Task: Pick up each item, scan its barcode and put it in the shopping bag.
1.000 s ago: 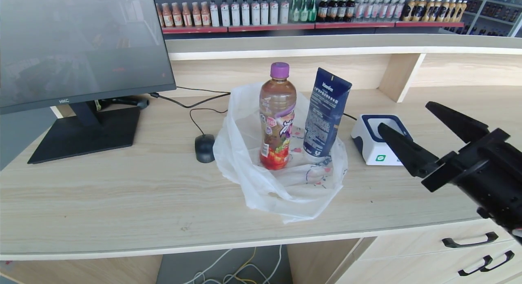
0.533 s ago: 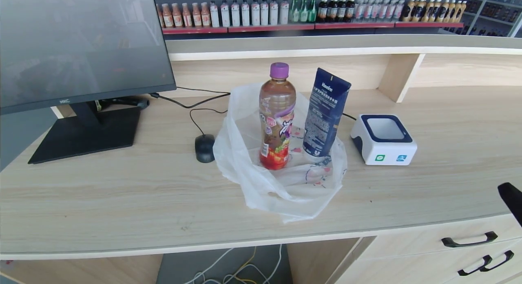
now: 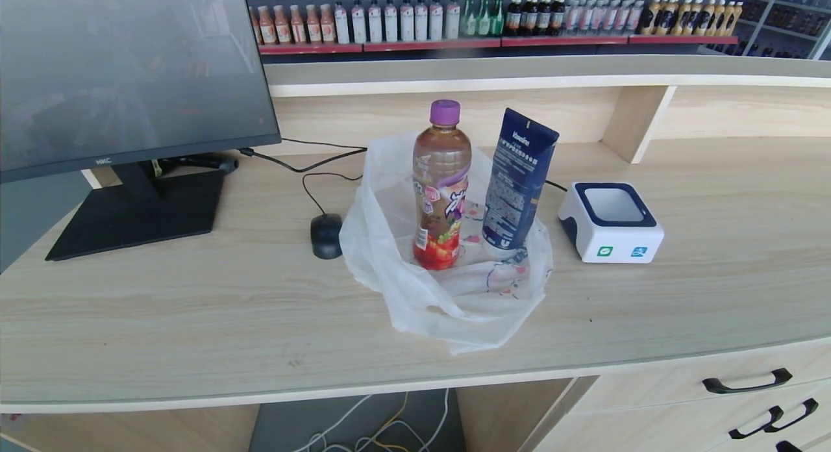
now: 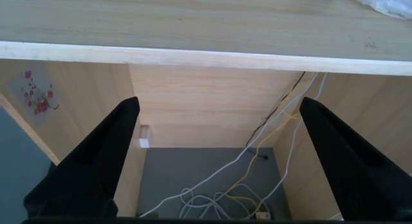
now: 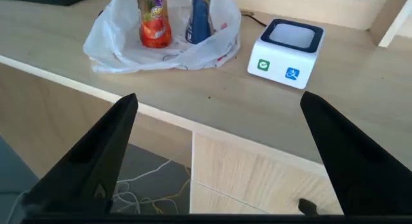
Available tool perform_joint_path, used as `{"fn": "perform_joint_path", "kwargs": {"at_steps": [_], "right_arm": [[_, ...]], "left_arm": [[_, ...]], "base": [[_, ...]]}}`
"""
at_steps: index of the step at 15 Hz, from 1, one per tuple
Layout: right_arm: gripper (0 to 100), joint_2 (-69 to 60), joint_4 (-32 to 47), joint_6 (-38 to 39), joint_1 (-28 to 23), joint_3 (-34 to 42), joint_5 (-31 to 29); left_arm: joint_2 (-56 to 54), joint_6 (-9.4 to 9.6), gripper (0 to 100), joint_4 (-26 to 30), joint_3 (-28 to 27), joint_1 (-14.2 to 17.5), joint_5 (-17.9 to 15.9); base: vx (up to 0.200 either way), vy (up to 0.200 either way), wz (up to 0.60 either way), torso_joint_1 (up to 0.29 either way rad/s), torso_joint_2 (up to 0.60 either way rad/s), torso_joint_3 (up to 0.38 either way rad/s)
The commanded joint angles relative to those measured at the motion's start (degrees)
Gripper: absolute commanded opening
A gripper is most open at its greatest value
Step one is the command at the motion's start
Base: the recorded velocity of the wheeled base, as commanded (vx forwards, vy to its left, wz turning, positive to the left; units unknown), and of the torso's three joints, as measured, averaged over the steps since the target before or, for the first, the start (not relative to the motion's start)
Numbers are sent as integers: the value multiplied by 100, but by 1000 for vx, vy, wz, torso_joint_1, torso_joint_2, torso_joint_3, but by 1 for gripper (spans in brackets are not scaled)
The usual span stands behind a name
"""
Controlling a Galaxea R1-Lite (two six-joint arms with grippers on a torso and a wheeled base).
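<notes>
Table [image 3: 195,322]: light wood grain, carries all task items.

Translucent white plastic shopping bag [image 3: 454,302] lies opened and crumpled near the middle of the table, mouth spread wide. Two items stand inside it:
- Clear plastic bottle [image 3: 441,186] of reddish-brown drink with a purple cap, upright.
- Dark blue squeeze tube [image 3: 519,179], just to the right of the bottle. It stands on its cap end, crimped top tilted slightly to the right.

Bottle and tube are close together; whether they touch cannot be resolved.

White box-shaped barcode scanner [image 3: 610,221], navy-framed window facing up, sits on the table just right of the shopping bag, apart from the tube.

Left jaws: spread wide apart, nothing between them. They are held below the table's front edge, facing the recess underneath, where white and yellow cables [image 4: 257,179] trail down.

Right jaws: spread wide apart, nothing between them. They sit low in front of the table edge, pointed toward the shopping bag and barcode scanner.

Surroundings:
- Large black monitor [image 3: 123,69] on a flat black stand, at the left rear of the table.
- Small black mouse [image 3: 325,236] between the monitor stand and the shopping bag, its cord running toward the back.
- Pale wood drawers with black handles [image 3: 746,382] under the right side of the table.
- Red-edged shelves of bottled drinks [image 3: 493,17] along the back wall.
</notes>
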Motion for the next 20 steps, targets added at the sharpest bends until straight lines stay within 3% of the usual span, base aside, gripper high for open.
{"fn": "perform_joint_path", "kwargs": {"at_steps": [1,6,14,16,18,20], "right_arm": [[100,-1865,1922,-32,19,0,10],[100,-2806,3293,-41,19,-53,18],[100,-2999,3293,-32,1513,-53,335],[100,-2999,3302,-32,1636,-53,370],[100,-2999,3407,-24,1671,-53,889],[100,-2999,3557,275,1469,-105,783]], "left_arm": [[6,-1,100,0,0,0,0],[-2,-1,100,0,0,0,0],[6,-1,100,0,0,0,0],[-2,-1,100,0,0,0,0],[6,-1,100,0,0,0,0],[6,-1,100,0,0,9,0]], "base": [[0,0,0,0,0,0],[0,0,0,0,0,0],[0,0,0,0,0,0],[0,0,0,0,0,0],[0,0,0,0,0,0],[0,0,0,0,0,0]]}}
